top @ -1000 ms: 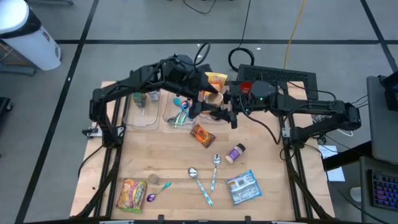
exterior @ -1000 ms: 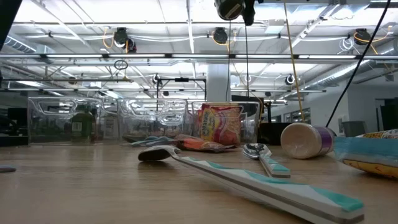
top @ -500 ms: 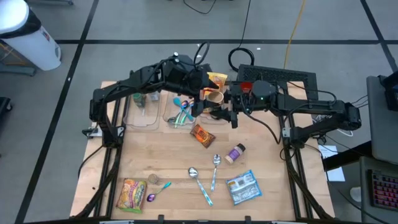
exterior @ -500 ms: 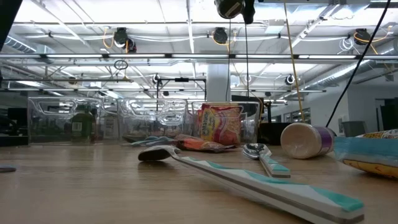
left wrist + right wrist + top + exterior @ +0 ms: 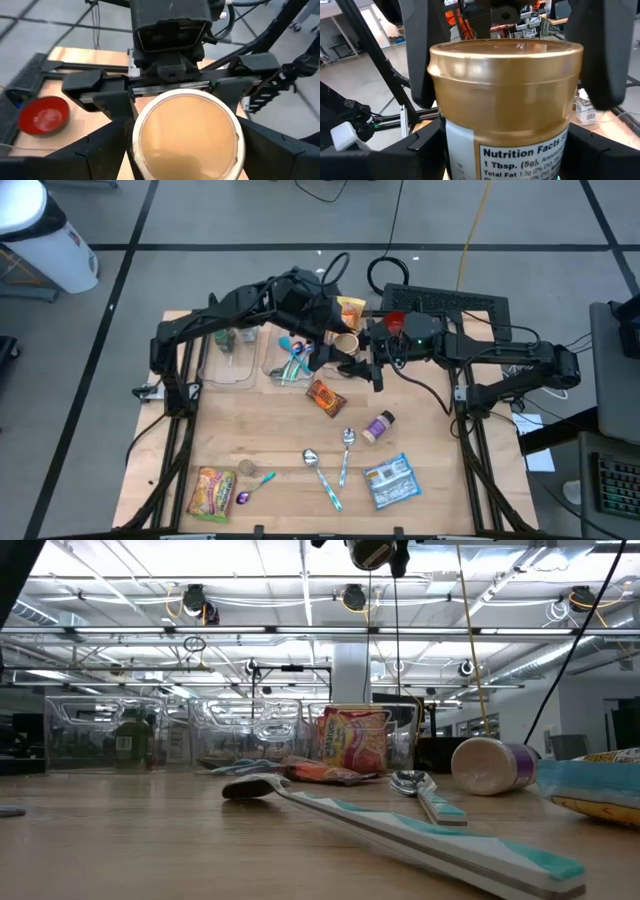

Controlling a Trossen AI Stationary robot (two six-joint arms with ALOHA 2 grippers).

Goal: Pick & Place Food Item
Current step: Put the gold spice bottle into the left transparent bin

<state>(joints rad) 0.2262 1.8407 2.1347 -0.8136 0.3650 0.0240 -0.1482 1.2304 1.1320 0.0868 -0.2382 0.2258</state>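
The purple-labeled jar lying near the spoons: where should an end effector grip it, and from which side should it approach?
The purple-labeled jar lies on its side on the table, lid toward the right arm's side. Likely best: come straight down from above and close across the round body, not the lid, fingers square to its long axis. The spoon beside it leaves little room there, so keep the fingers clear of it.
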